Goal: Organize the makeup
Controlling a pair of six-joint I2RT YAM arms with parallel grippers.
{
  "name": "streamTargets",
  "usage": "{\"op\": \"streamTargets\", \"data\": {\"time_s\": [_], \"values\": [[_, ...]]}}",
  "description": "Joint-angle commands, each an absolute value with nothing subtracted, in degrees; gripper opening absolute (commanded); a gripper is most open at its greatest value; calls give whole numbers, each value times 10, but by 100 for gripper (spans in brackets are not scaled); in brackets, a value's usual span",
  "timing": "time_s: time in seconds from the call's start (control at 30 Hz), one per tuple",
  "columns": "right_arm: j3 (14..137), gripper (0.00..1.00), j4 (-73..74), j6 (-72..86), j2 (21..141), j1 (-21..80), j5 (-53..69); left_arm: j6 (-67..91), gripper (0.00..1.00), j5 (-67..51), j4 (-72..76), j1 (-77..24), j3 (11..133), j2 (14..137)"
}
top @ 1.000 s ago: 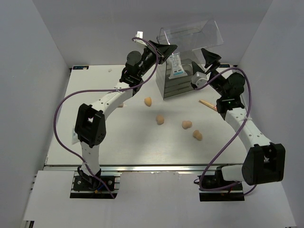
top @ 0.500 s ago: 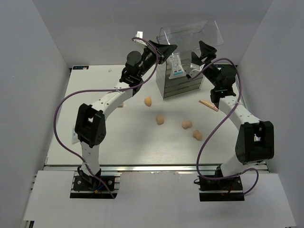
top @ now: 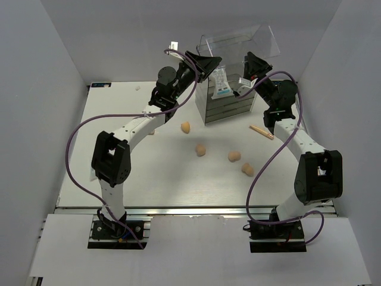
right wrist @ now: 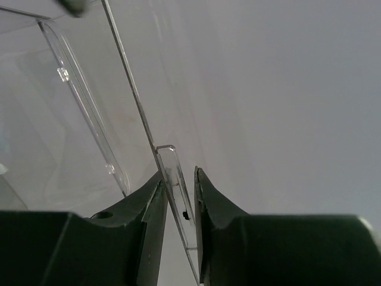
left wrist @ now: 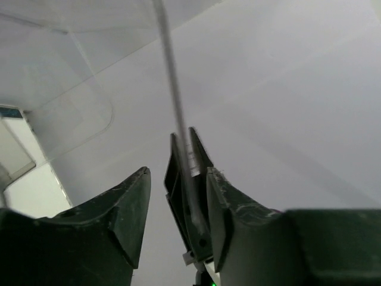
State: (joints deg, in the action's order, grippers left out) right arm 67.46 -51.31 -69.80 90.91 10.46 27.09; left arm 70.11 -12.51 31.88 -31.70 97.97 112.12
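The lid point(top: 238, 40) of the box point(top: 229, 102) is pinched at its edge by the right gripper point(right wrist: 178, 174), jaws narrow. The left gripper point(left wrist: 177, 182) is held partly open, the lid's edge passing between its fingers. A packet point(top: 221, 83) is seen upright in the box; four sponges point(top: 200, 150) and a stick point(top: 261, 131) are scattered on the table point(top: 149, 173).

Probably lab: white-walled test booth point(top: 53, 89)

No words, numbers or brand marks are showing clearly enough to read. The clear packet point(top: 221, 83), standing at the left front in the clear plastic box point(top: 229, 107), is carrying blue and white print, too small to make out.
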Motion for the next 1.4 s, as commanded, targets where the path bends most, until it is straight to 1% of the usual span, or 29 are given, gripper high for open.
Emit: {"op": "streamTargets", "data": {"time_s": [0.0,0.07,0.17,0.23,0.27,0.3,0.33,0.37,0.4,0.43,0.47,0.5,0.53,0.57,0.6,0.63,0.7,0.8,0.87,1.0,1.17,1.37], "values": [[705,27,-555,-692,910,103,259,672,55,-106,309,-315,929,1050],[704,26,-555,-689,909,103,260,642,58,-76,277,-315,901,1007],[702,26,-555,-685,908,102,260,596,59,-13,226,-315,840,951],[702,26,-555,-683,907,103,261,575,56,34,172,-315,792,890],[702,26,-555,-680,906,103,261,568,50,85,144,-315,779,869],[703,26,-555,-679,906,103,260,568,38,118,104,-316,769,848],[702,26,-555,-678,905,102,259,571,10,153,8,-315,764,815],[702,26,-555,-677,904,102,259,582,0,225,-54,-315,762,803],[701,26,-554,-673,904,103,258,597,0,266,-124,-315,765,795],[700,26,-555,-671,903,103,257,625,2,301,-267,-315,771,787],[697,26,-555,-669,900,103,257,683,15,331,-334,-309,783,787],[694,26,-555,-669,899,102,257,710,31,366,-398,-303,787,790],[689,27,-555,-668,897,102,257,769,55,371,-505,-286,788,795],[686,27,-555,-668,896,103,257,789,63,362,-545,-273,781,797],[685,27,-556,-666,896,102,256,798,69,357,-600,-263,775,800],[683,27,-556,-666,895,102,254,808,86,356,-624,-245,768,803],[679,27,-557,-663,895,102,250,817,98,354,-676,-209,747,805],[672,27,-557,-661,891,102,249,830,98,354,-720,-172,727,808],[667,28,-557,-661,889,103,250,835,98,345,-726,-127,714,809],[665,27,-558,-660,888,102,248,826,98,298,-664,-41,637,790],[664,27,-558,-659,888,102,249,831,98,278,-662,-4,619,832],[657,28,-555,-658,885,103,246,804,98,270,-546,35,591,874]]}}
